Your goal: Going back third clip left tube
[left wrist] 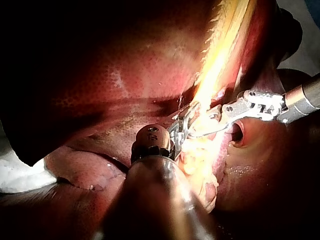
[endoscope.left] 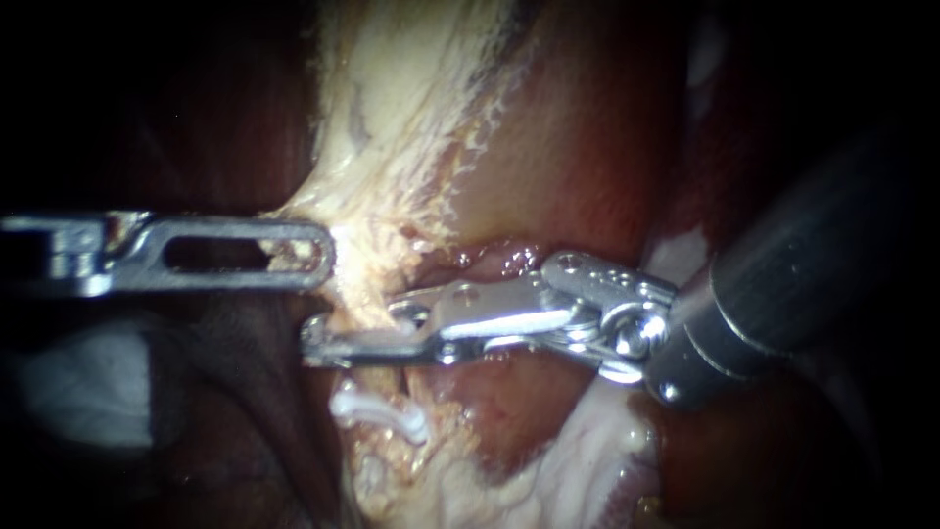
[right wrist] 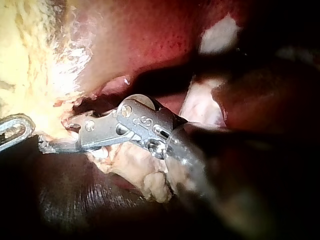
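Observation:
A pale yellowish tube (endoscope.left: 367,294) runs down the middle of the endoscope view. My left instrument (endoscope.left: 318,253) comes in from the left, and its slotted jaws are shut on the tube's pale tissue at its left edge. Just below, my right instrument (endoscope.left: 338,338) reaches in from the right; its jaws are nearly shut across the tube. One white clip sits across the tube under the right jaws. In the right wrist view, my right instrument (right wrist: 60,142) lies at the same pale tissue, with my left instrument (right wrist: 15,127) beside it.
Reddish liver tissue (endoscope.left: 578,137) rises behind the tube on the right. Ragged yellow-white tissue (endoscope.left: 401,88) spreads above the left jaws. Dark folds of tissue (endoscope.left: 225,392) lie under the left instrument. The right shaft (endoscope.left: 803,274) fills the right side.

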Controlling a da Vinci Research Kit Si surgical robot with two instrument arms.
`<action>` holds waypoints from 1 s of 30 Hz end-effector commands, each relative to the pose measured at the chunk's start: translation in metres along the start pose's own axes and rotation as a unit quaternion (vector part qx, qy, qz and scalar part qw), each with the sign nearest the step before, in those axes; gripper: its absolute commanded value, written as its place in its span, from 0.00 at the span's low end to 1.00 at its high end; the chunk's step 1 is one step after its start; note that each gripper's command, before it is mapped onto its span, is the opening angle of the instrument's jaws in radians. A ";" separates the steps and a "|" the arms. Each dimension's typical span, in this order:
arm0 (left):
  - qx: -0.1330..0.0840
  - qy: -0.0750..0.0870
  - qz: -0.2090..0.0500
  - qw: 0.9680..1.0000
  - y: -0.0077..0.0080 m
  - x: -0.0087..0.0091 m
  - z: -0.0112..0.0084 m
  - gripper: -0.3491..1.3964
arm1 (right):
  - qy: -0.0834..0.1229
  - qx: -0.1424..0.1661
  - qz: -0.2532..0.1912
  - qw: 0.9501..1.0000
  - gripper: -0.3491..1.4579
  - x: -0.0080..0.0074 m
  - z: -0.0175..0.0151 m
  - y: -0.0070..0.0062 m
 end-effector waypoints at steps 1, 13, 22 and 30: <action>0.000 0.000 0.000 1.000 0.0000 0.0000 -0.0001 0.00 | 0.000 0.000 0.000 1.000 0.00 0.0000 0.0001 -0.0001; 0.000 0.000 -0.001 1.000 -0.0002 0.0001 -0.0003 0.00 | 0.000 -0.005 -0.026 1.000 0.44 0.0006 0.0016 0.0000; -0.001 -0.001 -0.002 1.000 -0.0008 0.0004 -0.0004 0.00 | 0.020 -0.006 -0.082 0.996 0.50 0.0012 0.0026 0.0008; -0.002 -0.002 -0.002 1.000 -0.0012 0.0006 -0.0007 0.00 | 0.022 -0.026 -0.114 0.993 0.52 0.0005 0.0015 0.0023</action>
